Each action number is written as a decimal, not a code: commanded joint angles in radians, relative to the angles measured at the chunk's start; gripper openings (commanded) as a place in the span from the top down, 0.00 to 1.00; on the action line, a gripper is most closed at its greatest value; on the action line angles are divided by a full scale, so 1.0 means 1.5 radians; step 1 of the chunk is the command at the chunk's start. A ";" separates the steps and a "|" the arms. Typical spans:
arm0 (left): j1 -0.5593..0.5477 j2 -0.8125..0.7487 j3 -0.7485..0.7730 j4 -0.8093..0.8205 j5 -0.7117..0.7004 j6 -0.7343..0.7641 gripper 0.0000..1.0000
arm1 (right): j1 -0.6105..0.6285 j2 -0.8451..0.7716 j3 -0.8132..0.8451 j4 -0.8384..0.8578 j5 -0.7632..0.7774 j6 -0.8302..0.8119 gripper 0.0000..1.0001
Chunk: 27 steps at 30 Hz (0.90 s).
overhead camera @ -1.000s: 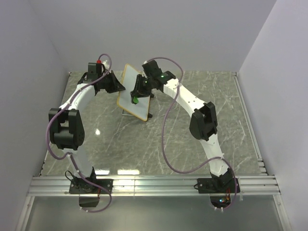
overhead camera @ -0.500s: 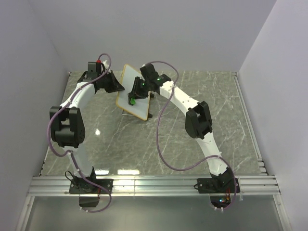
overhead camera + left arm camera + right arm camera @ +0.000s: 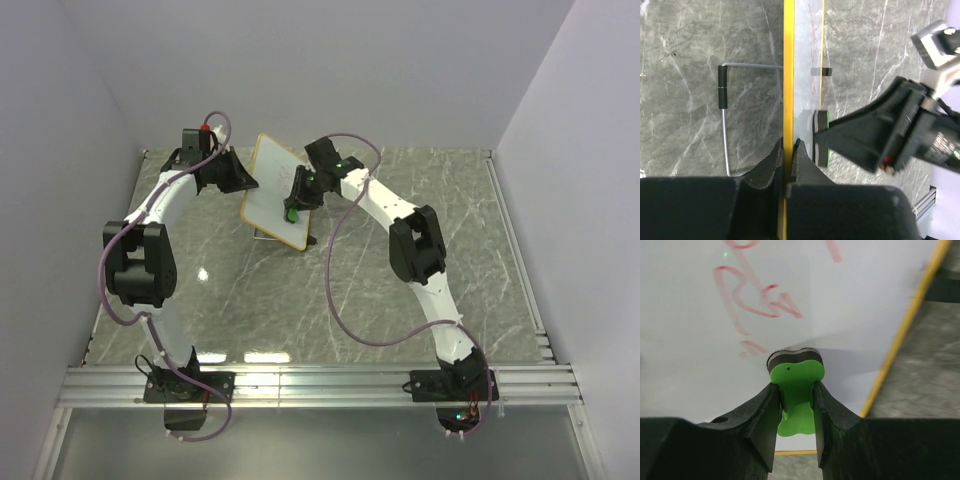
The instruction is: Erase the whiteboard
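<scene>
Not finished yet, by the look of it. Near the back of the grey stone table (image 3: 480, 220), propped up on a thin wire stand (image 3: 722, 90) and leaning a bit: the whiteboard (image 3: 268, 185). Pinched at its yellow-orange edge by the left gripper (image 3: 788, 146), jaws shut tight on the frame, most likely to keep it from tipping. Squeezed in the right gripper (image 3: 796, 390), a small green eraser (image 3: 796, 372), with its dark pad pressed flat on the white face, close to the board's lower right corner in the right wrist view. Around and below the pad, only clean white, so probably some wiping done there already. Just above the pad, though, plenty of red scribble (image 3: 752, 307) left: big loopy marks and a short stroke near the top. A few faint red marks too along the thin strip of board in the left wrist view. Hard to judge the whole face from the top view: too small, and partly hidden by the arm. So, as a guess, somewhere in the early or middle part of the job. Left to do: push the eraser up over the red marks, rub back and forth until all gone, then check the rest of the board.
</scene>
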 commanded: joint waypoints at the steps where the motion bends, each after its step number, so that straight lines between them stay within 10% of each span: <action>1: -0.021 0.015 -0.024 -0.079 -0.022 0.059 1.00 | 0.012 0.041 -0.061 -0.042 0.022 -0.038 1.00; 27: -0.136 -0.121 -0.240 -0.109 -0.040 0.040 1.00 | 0.051 0.048 0.122 -0.025 -0.057 0.020 1.00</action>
